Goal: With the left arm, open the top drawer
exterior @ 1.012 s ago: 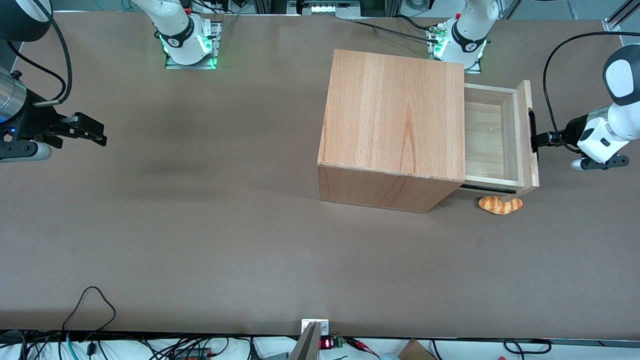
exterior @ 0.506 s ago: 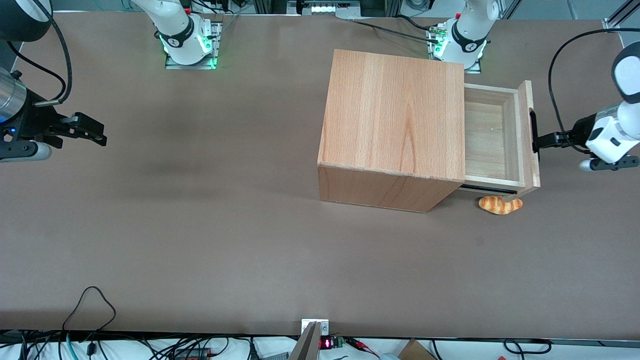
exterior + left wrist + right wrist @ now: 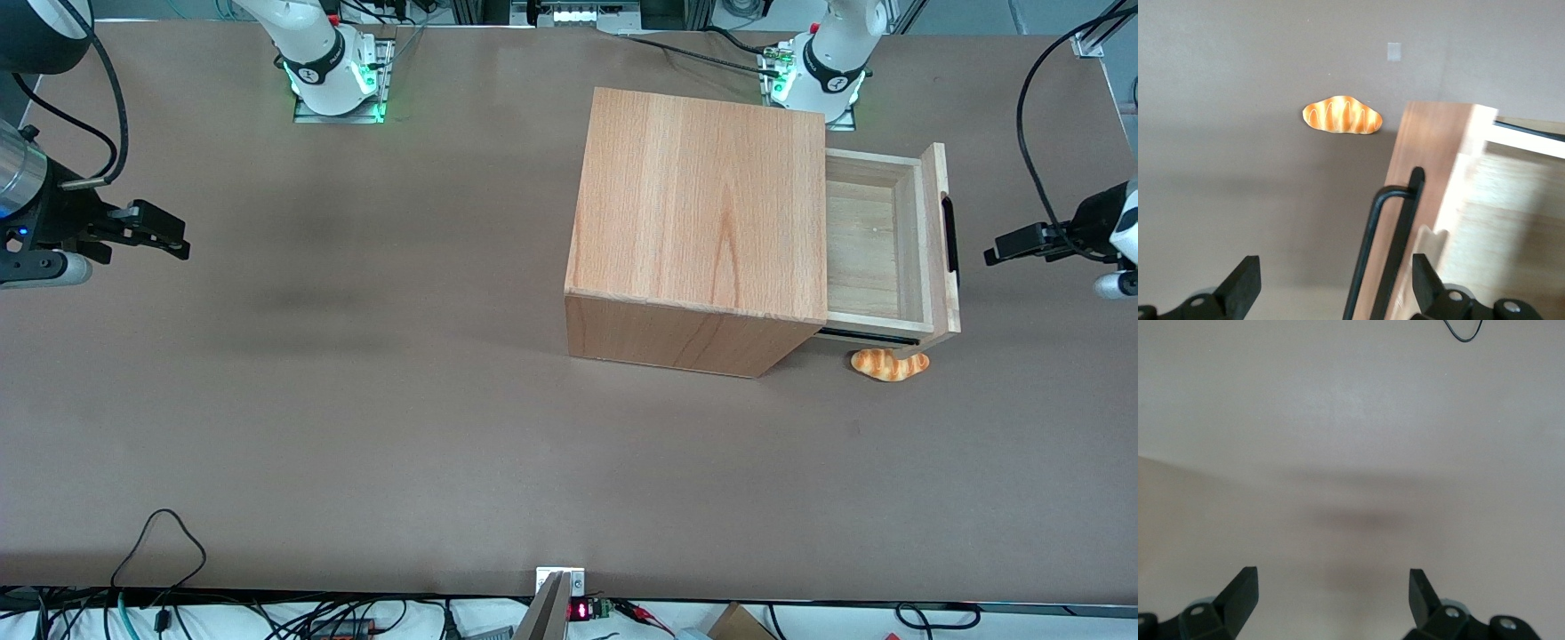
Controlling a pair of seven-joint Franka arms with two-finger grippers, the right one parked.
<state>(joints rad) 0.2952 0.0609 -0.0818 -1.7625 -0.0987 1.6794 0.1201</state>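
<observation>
The top drawer (image 3: 861, 253) stands pulled out of the wooden cabinet (image 3: 702, 213), its pale plank floor bare. Its front panel (image 3: 939, 187) carries a long black handle (image 3: 951, 236). The left arm's gripper (image 3: 994, 254) hangs open in front of that panel, a short gap away from the handle, holding nothing. In the left wrist view the handle (image 3: 1395, 247) and the panel (image 3: 1431, 147) show between the spread fingers (image 3: 1245, 277), with the gripper (image 3: 1335, 277) clear of both.
A toy croissant (image 3: 889, 364) lies on the brown table (image 3: 356, 400) under the drawer's corner nearest the front camera; it also shows as the croissant (image 3: 1342, 115) beside the panel. The arm's black cable (image 3: 1031, 116) loops above the table's end.
The gripper has backed off from the drawer handle toward the working arm's end of the table. The drawer stays pulled out where it was.
</observation>
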